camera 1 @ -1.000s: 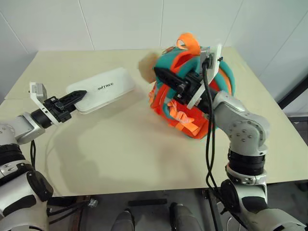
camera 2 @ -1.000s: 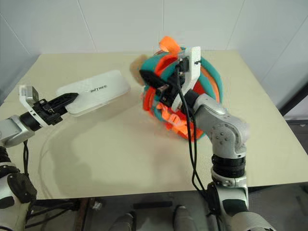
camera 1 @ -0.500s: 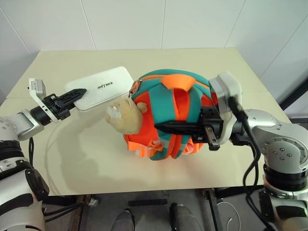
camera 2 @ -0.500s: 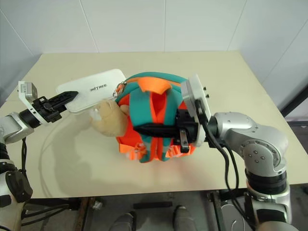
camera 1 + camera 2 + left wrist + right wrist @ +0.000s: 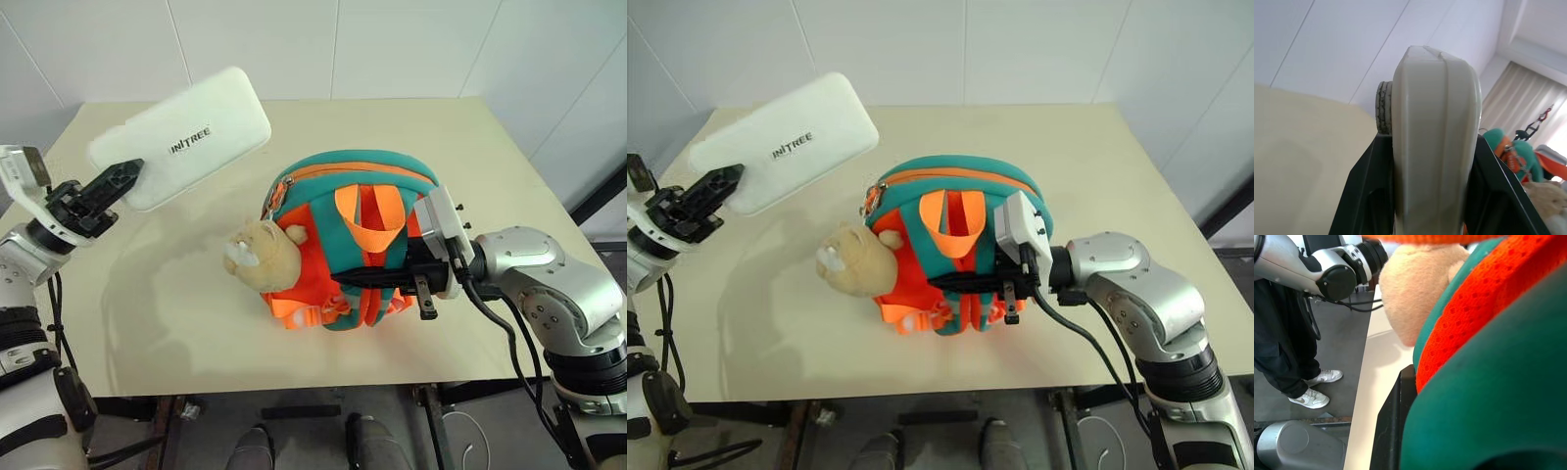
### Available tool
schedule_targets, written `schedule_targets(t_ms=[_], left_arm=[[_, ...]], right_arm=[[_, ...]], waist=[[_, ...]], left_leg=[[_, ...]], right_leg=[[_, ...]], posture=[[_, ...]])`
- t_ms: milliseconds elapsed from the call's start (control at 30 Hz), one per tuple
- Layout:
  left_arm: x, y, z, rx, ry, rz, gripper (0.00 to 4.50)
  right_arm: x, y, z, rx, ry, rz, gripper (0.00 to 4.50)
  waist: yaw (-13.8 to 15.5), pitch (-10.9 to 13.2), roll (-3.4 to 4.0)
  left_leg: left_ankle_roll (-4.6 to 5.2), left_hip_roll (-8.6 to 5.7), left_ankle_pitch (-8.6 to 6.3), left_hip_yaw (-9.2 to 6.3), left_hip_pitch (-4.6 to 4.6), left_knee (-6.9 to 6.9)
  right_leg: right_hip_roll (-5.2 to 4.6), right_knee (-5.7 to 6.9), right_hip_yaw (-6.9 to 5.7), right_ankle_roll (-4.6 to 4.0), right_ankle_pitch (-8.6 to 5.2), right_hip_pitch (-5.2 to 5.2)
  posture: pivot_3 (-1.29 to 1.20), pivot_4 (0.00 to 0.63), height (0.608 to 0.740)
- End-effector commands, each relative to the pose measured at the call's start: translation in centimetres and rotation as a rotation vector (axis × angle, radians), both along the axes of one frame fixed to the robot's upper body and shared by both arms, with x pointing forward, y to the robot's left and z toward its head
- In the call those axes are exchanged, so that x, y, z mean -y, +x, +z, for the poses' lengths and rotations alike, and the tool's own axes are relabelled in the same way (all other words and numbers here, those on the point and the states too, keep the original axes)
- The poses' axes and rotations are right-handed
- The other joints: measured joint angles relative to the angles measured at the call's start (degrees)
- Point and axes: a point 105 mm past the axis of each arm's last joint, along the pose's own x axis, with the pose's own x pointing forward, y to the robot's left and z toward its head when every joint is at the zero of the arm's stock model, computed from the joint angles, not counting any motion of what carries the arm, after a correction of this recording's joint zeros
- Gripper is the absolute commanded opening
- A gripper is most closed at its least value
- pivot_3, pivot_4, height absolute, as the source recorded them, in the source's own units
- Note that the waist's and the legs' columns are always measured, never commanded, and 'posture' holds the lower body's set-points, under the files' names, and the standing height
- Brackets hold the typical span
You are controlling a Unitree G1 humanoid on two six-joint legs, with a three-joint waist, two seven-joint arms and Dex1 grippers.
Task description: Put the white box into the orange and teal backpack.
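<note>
white box (image 5: 181, 135) lifted off table; left jaws clamp its end. right jaws pinched on backpack (image 5: 353, 235) straps.

A cream table (image 5: 509, 137) stands against a far wall (image 5: 392, 49) of large white panels with thin seams; the panels also run down the left and right sides. Below the near edge lies a grey floor (image 5: 304, 431). In the left wrist view, pale curtains (image 5: 1528, 107) hang. In the right wrist view, a person's dark trousers (image 5: 1278, 342) and white shoes (image 5: 1312, 396) stand on the grey floor.
</note>
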Motion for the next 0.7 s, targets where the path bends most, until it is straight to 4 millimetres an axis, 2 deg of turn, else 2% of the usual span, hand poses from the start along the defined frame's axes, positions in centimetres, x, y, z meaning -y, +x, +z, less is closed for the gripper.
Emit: schedule_targets(t_ms=[33,367,700], left_arm=[[-0.9,-2.6,2.8,0.194,0.02,-0.04,1.3],[1.0,-5.7,2.7,0.152,0.238,-0.256,1.3],[1.4,-6.3,2.1,0.106,0.344,-0.304,1.3]], right_arm=[[0.3,0.0,0.3,0.021,0.009,-0.003,0.0],[1.1,1.0,-0.3,-0.039,0.024,-0.051,0.0],[1.1,1.3,-0.5,-0.049,0.025,-0.053,0.0]], waist=[[0.08,0.0,0.0],[0.45,0.0,-0.01],[0.45,0.0,-0.01]], left_leg=[[0.0,0.0,0.0,0.0,0.0,0.0],[0.03,0.01,-0.01,0.0,0.01,0.02],[0.04,0.01,-0.02,0.0,0.02,0.04]], right_leg=[[0.0,0.0,0.0,0.0,0.0,0.0],[0.0,0.02,0.0,-0.02,-0.01,0.01],[0.01,0.03,0.02,-0.04,-0.02,0.02]], posture=[[0.0,0.15,0.74],[0.0,0.15,0.74],[0.0,0.15,0.74]])
